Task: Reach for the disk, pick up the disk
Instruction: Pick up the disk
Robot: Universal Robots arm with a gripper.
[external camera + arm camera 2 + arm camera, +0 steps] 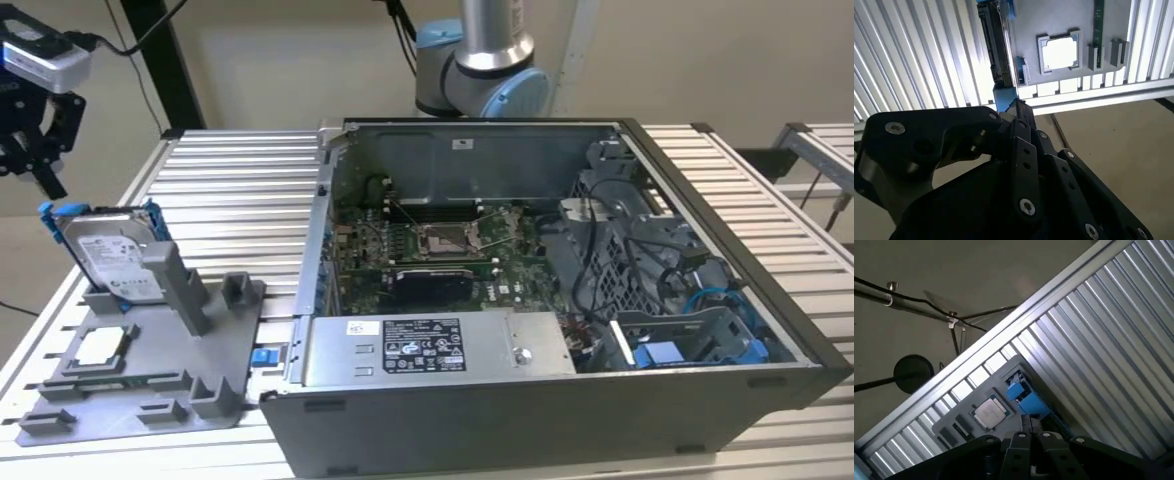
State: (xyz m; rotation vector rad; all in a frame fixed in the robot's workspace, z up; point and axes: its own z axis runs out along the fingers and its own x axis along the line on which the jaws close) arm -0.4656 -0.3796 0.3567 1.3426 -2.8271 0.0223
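table: slatted aluminium bench [227, 170]; carries everything below.
computer case: open tower [534, 410] lying on its side, motherboard exposed, toward the exterior view's right of the work area; not involved in this step.
fixture: grey plastic holder [147, 390] just beside the case on the exterior view's left; slots and posts for parts.
gripper: black linkage gripper [38, 165] hangs at the far left of the exterior view, above the fixture's back corner. Open or closed: closed. It carries nothing.
disk: silver drive with blue rails [114, 255] stands on edge in a fixture slot, leaning a little, labelled face toward the exterior camera. Not lifted.
chip: small square silver part [100, 348] lies flat in the fixture in front of the disk; apart from the gripper.
key relation: disk sits directly below the gripper, its upper blue rail corner just under the tip. Contact: none.
axis: in the second wrist view the disk [999, 50] shows edge-on, a thin strip running straight away from the gripper [1016, 107].
judgement: reach is nearly complete; grasp not yet made.
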